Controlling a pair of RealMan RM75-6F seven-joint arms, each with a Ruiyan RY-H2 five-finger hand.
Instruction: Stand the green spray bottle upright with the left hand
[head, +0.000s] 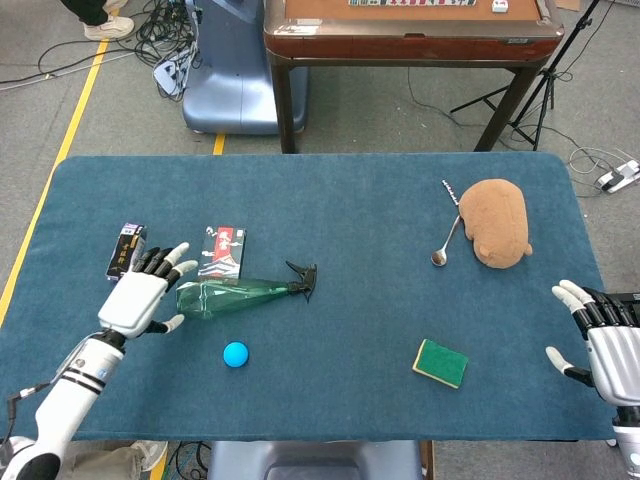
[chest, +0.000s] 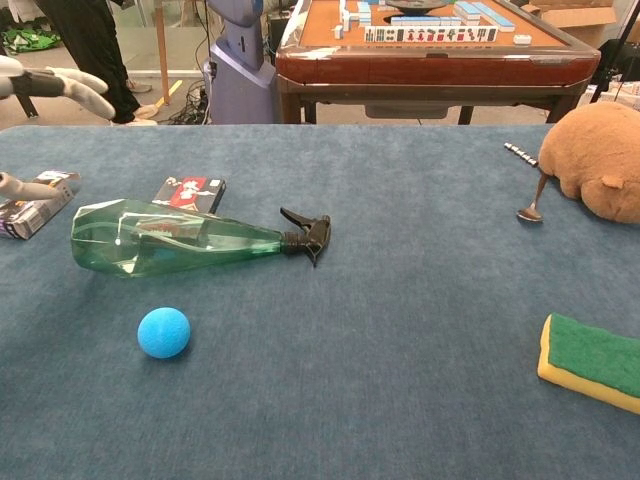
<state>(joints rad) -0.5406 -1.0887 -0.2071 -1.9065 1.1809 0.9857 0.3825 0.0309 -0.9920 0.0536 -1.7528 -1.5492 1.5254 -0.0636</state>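
The green spray bottle (head: 232, 297) lies on its side on the blue table, its black trigger head (head: 303, 277) pointing right; in the chest view the green spray bottle (chest: 170, 238) shows at the left. My left hand (head: 141, 295) hovers just left of the bottle's base with its fingers spread, holding nothing; the tips of the left hand (chest: 45, 95) show at the chest view's left edge. My right hand (head: 605, 340) stays open at the table's right edge, far from the bottle.
A blue ball (head: 235, 353) lies just in front of the bottle. A card pack (head: 222, 250) and a small dark box (head: 125, 250) lie behind it. A brown plush toy (head: 496, 222), a spoon (head: 446, 243) and a green sponge (head: 441, 362) occupy the right side.
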